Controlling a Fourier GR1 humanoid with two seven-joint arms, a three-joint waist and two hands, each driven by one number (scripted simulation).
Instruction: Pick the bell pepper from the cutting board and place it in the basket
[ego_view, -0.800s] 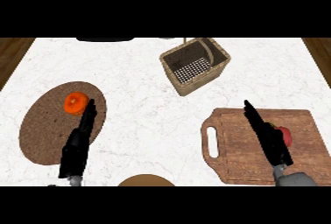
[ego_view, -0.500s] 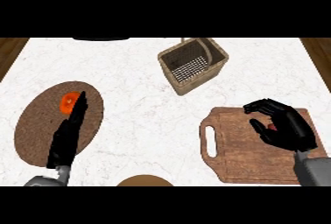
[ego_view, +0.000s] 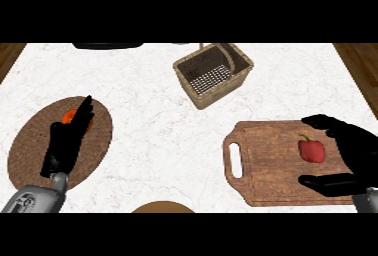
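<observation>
A red bell pepper (ego_view: 311, 150) with a green stem lies on the wooden cutting board (ego_view: 269, 175) at the right. My right hand (ego_view: 354, 157) stands open just right of the pepper, its fingers above and its thumb below, not touching it. The woven basket (ego_view: 214, 74) stands tilted at the upper middle, with nothing visible inside. My left hand (ego_view: 69, 141) is open with straight fingers over the brown oval mat (ego_view: 29, 150) at the left, partly hiding an orange-red object (ego_view: 71, 116).
A dark object (ego_view: 108, 46) lies at the counter's far edge. A brown round thing (ego_view: 163, 207) shows at the near edge. White marble counter (ego_view: 162, 130) stretches between the mat and the board. Wooden floor shows beyond both side edges.
My right hand has turned and opened wide, uncovering the pepper, which now shows between its fingers and thumb. My left hand has shifted slightly over the mat.
</observation>
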